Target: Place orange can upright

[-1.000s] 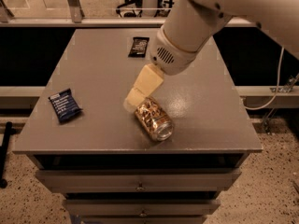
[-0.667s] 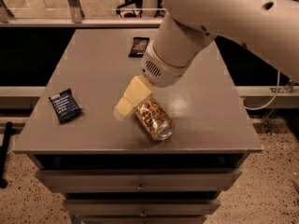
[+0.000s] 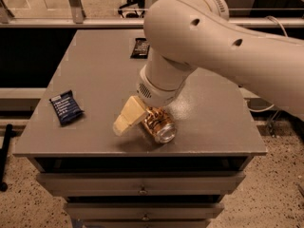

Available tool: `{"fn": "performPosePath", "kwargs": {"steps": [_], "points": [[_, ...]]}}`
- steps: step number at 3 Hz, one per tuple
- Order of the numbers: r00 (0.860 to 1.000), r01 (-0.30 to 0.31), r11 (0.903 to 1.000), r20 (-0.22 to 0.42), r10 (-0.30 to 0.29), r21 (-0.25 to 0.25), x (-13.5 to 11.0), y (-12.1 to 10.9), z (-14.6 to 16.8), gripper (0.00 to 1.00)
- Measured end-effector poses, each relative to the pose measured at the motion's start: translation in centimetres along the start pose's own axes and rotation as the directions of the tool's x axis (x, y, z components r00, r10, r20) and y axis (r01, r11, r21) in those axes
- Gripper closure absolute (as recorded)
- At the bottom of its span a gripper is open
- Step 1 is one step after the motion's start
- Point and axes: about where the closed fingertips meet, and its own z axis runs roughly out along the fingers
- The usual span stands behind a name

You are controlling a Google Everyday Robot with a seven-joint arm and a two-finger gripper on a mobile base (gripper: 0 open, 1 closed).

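Two drawers sit nearest, stacked under the front lip of the grey counter. Just behind that lip, at about 6 o'clock from the middle of the counter, the can lies on its side, not upright. One silver end faces outward toward 5 o'clock and the mottled orange-gold body runs back toward 11 o'clock. The gripper is down at the can, its cream wedge slanting out from the can's upper side toward 8 o'clock and overlapping the can's body there. Its other side is hidden behind the can and wrist, so I cannot tell whether it is clasping the can or loose. At 9 o'clock on the counter, well apart from the can, a blue bar lies flat near the left edge. The white arm rises from the gripper and sweeps away toward 2 o'clock, covering much of the right half of the counter. At 12 o'clock, near the back edge, a dark bar lies flat, partly cut off by the arm.
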Motion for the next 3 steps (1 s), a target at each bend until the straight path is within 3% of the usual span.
{"fn": "performPosePath", "kwargs": {"steps": [1, 3], "points": [[0.999, -0.026, 0.9994, -0.023, 0.027, 0.023, 0.3, -0.4, 1.1, 0.26], [0.999, -0.040, 0.9974, 0.020, 0.039, 0.061, -1.5, -3.0, 0.2, 0.72]]}}
